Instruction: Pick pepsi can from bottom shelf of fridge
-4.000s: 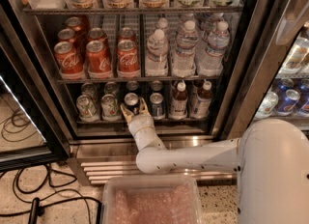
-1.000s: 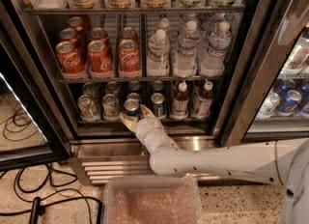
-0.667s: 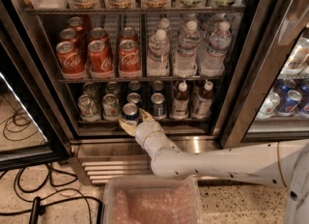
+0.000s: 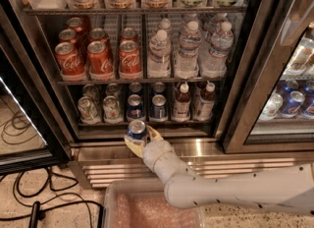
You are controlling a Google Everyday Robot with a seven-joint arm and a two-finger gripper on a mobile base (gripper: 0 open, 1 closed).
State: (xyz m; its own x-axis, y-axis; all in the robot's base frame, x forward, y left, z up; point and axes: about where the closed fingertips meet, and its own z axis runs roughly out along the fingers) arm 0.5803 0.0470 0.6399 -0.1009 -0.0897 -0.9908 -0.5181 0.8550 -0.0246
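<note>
Pulled nearer since before, your end effector stays clamped on the pepsi can, clearing the shelf rail.

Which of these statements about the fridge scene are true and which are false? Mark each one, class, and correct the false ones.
1. The gripper is shut on a pepsi can, held just in front of the bottom shelf. True.
2. The Coca-Cola cans stand on the bottom shelf. False: they stand on the rack above it.
3. Other pepsi cans stand on the bottom shelf, right of the green-and-white cans. True.
4. The water bottles stand left of the Coca-Cola cans. False: they stand to the right of them, on the same rack.
</note>
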